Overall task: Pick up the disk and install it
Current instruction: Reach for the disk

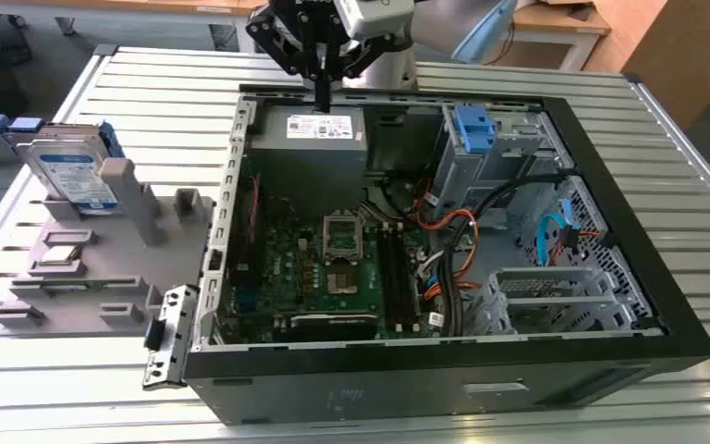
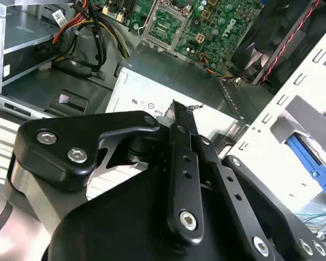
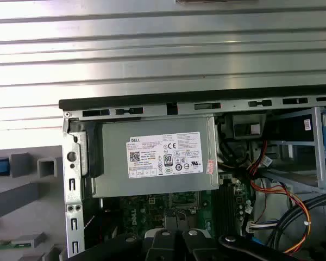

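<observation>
claw (image 1: 322, 105) closed over power supply (image 1: 310, 131) | disk (image 1: 71, 171) upright, foot hidden by stand (image 1: 108, 277)

Bright, even light falls from above in the exterior view, and the shadows are soft. The slatted metal table (image 1: 145, 74) carries a pale sheen, while the inside of the computer case (image 1: 688, 333) sits dimmer, shaded under its rim. In the first wrist view the slats glare almost white in bands. In the second wrist view the white sticker (image 2: 146, 95) blows right out, and the black gripper (image 2: 185, 109) reads dark, with small glints on its bolts.
</observation>
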